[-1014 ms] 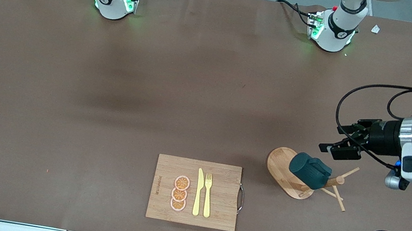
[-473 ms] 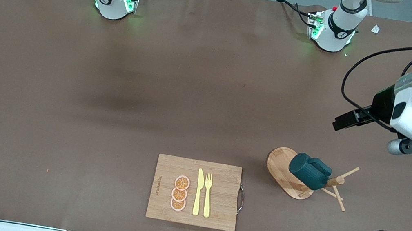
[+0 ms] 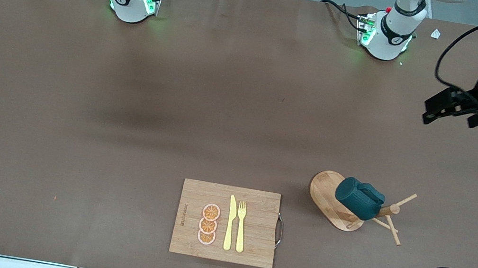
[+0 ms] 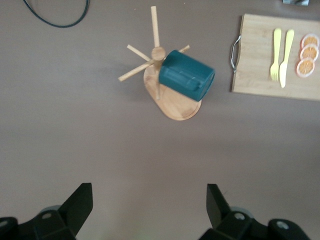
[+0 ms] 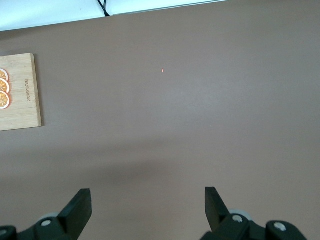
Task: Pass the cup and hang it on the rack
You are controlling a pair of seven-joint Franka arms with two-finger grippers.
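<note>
One dark teal ribbed cup (image 3: pixel 359 199) hangs on your light wooden peg rack (image 3: pixel 329 198); left gripper (image 3: pixel 445 109) and right gripper (image 5: pixel 148 212) hover over bare table, fingers apart.

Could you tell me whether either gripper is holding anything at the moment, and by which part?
Nothing is held: left gripper and right gripper are open and empty; the cup hangs on the rack.

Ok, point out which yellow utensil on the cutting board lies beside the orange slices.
The yellow knife: it lies between the orange slices and the yellow fork.
</note>
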